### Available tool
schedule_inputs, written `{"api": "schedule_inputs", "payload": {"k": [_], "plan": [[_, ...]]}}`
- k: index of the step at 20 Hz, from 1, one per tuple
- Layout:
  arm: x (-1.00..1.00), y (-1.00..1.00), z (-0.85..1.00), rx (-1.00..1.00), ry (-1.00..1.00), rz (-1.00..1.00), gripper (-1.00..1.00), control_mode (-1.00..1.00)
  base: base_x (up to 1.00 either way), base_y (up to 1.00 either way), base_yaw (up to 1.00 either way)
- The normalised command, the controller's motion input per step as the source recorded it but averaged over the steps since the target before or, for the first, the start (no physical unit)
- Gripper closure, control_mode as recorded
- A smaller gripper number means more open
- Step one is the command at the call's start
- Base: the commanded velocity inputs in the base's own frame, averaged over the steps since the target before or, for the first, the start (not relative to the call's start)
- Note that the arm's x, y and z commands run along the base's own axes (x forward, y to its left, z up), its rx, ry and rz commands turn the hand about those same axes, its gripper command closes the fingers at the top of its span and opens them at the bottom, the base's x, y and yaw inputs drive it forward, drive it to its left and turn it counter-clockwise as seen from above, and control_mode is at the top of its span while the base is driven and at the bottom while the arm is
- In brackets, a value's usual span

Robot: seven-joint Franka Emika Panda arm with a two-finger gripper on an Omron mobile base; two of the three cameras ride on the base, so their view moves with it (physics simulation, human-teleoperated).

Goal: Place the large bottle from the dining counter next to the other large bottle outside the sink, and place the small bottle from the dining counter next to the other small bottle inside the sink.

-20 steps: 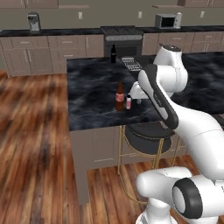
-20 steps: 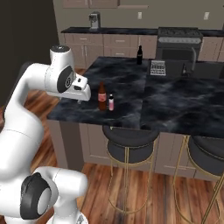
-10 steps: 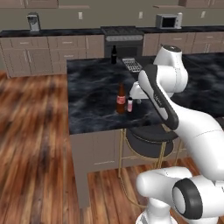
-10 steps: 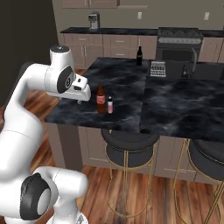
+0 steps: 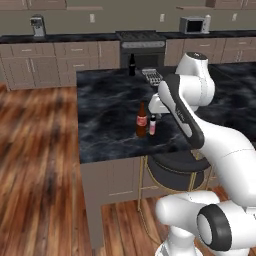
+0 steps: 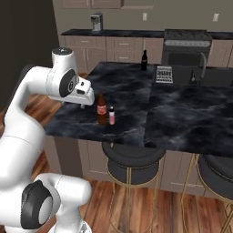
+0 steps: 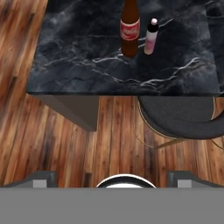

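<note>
Black marble tabletop (image 5: 110,120), veined white, on a taupe panelled base. Round dark stool (image 6: 129,157) tucked under its near edge. Brown bottle (image 5: 142,120) with red label stands upright near that edge; pink bottle (image 5: 152,125) with light cap stands upright just beside it. A black bottle (image 5: 132,65) stands at the far edge, well apart from both. Gripper (image 6: 84,103) sits short of the tabletop's near edge, above the floor, jaws spread fully wide and holding nothing.

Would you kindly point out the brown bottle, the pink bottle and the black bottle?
brown bottle (image 7: 130,29), hand view, red label.
pink bottle (image 7: 150,40), hand view, pink body.
black bottle (image 6: 144,60), right base view, body.
</note>
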Motion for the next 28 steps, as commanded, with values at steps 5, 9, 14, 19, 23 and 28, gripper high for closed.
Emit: {"api": "schedule_inputs", "payload": {"k": [5,9,14,19,23,28], "plan": [[0.0,0.0,0.0,0.0,0.0,0.0,-1.0,1.0,0.42,0.0,0.0],[0.0,0.0,0.0,0.0,0.0,0.0,-1.0,1.0,0.4,0.0,0.0],[0.0,0.0,0.0,0.0,0.0,0.0,-1.0,1.0,0.34,0.0,0.0],[0.0,0.0,0.0,0.0,0.0,0.0,-1.0,1.0,0.16,0.0,0.0],[0.0,0.0,-0.09,0.0,0.0,0.0,-1.0,-1.0,0.0,0.0,0.0],[0.0,0.0,-0.16,-0.03,-0.04,0.0,-1.0,-1.0,0.0,0.0,0.0]]}}
